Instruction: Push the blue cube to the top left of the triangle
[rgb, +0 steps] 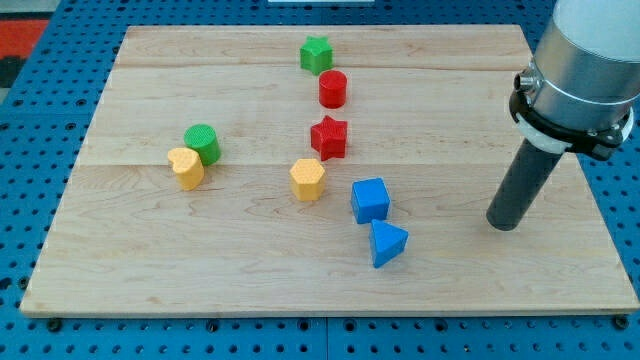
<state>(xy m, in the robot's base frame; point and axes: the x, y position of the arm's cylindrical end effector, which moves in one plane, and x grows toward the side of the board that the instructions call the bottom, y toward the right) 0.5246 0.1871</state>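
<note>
The blue cube (370, 200) sits on the wooden board, right of centre. The blue triangle (387, 243) lies just below it and slightly to the right, nearly touching it. My tip (503, 224) rests on the board at the view's right, well apart from both blue blocks, roughly level with the gap between them. The dark rod rises up and to the right from the tip into the grey arm body.
A yellow hexagon (308, 179) is left of the cube. A red star (329, 136), red cylinder (332, 89) and green star (316, 54) line up above. A green cylinder (203, 143) and yellow heart (186, 167) sit at the left.
</note>
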